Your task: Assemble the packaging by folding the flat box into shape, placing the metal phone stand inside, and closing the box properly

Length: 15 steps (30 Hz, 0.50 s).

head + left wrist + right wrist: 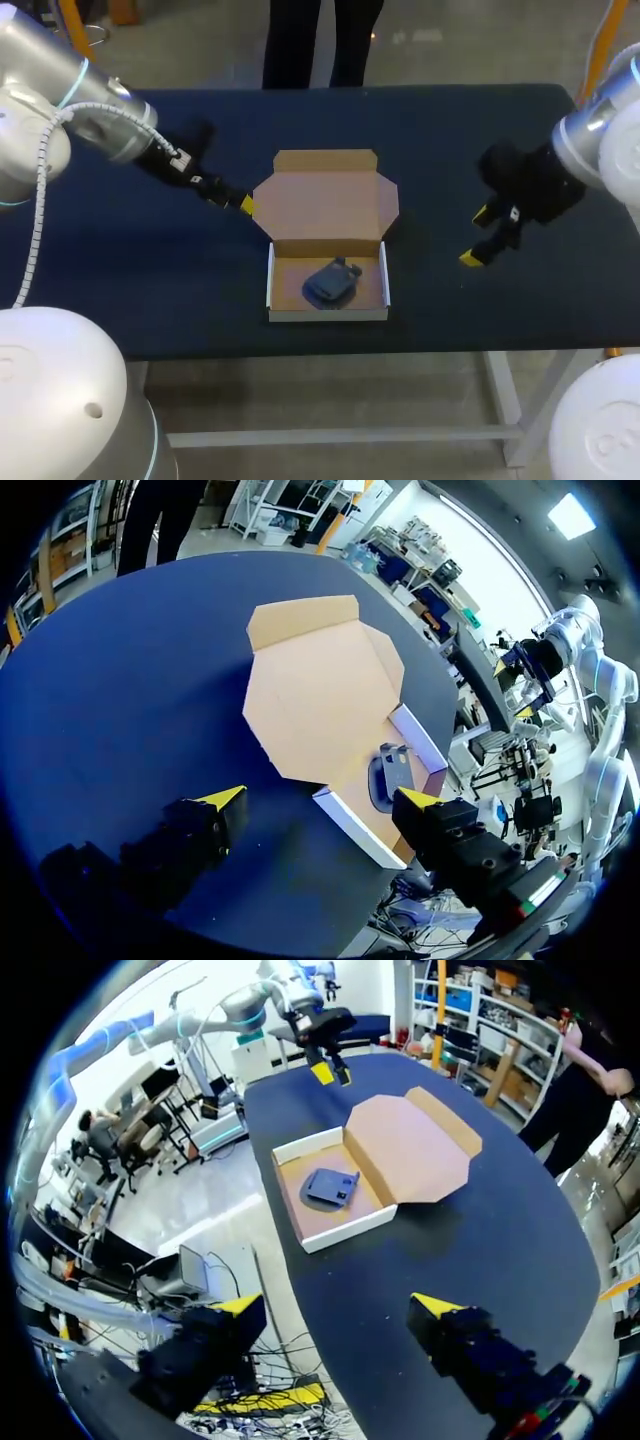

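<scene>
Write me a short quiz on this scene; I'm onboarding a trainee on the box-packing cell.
1. True or false: the phone stand already lies inside the box.
2. The lid is: A) closed, B) folded back open, C) torn off.
3. Which is nearer the lid, the left end effector or the right end effector?
Key: 1 true; 2 B; 3 left.

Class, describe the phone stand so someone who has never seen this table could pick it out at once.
Start at the dark blue table; near its middle lies an open cardboard box with white walls. Inside its tray rests the phone stand, the only dark bluish-grey object against the brown cardboard.
</scene>
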### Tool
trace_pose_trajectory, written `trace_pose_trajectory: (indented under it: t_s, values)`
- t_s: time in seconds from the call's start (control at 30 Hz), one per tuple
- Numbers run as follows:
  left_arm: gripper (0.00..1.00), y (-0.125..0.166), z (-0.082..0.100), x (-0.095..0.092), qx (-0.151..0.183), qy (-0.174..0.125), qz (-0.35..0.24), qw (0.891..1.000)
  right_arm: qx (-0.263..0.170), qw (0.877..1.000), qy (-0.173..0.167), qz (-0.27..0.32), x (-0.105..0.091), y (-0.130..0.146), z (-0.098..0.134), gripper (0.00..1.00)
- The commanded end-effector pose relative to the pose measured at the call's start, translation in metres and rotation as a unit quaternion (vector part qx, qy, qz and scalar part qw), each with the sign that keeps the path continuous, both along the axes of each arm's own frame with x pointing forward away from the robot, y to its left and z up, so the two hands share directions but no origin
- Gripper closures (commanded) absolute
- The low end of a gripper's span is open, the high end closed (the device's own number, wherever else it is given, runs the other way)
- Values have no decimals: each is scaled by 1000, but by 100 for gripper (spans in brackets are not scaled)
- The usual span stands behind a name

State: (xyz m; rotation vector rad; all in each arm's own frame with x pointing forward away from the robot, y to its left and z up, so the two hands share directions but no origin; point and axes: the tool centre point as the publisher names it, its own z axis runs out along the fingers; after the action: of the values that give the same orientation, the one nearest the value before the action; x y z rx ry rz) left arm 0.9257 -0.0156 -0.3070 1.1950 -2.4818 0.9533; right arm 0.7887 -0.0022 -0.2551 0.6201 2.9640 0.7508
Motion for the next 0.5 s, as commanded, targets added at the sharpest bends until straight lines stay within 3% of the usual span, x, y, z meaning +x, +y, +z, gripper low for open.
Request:
trace_pose_trajectory:
  t_s: [0.03,0.5]
  values:
    - [0,4,-12,18,-17,9,-8,1000,-18,999,28,20,10,6,13,0]
    - [0,12,-35,60,-74,15,-5,997,-56,995,38,74,40,22,35,0]
